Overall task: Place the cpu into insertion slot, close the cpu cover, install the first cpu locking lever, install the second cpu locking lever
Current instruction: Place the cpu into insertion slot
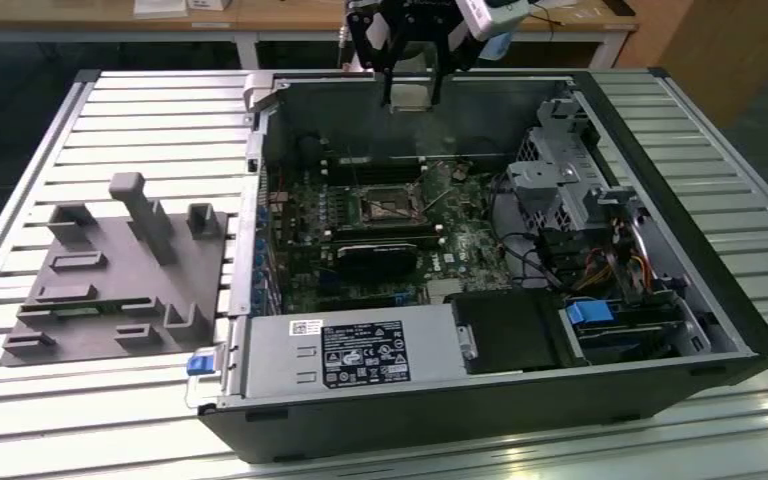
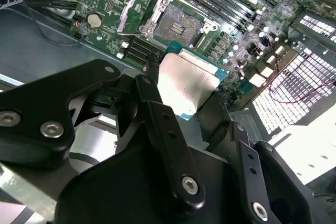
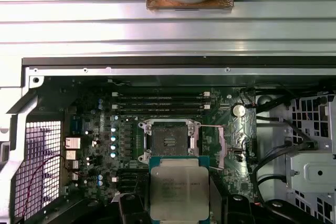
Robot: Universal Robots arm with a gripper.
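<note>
Cpu sits clamped between the fingers, held in the air over the inside of the computer case in the exterior view, well apart from the bare insertion slot.

Black two-finger gripper hangs above inside of open black metal computer case, pointing down, not touching case. Black fingers clamped on opposite edges of small flat square silver-grey cpu. Chip's metal top faces camera in both wrist views, fingers either side.
</note>
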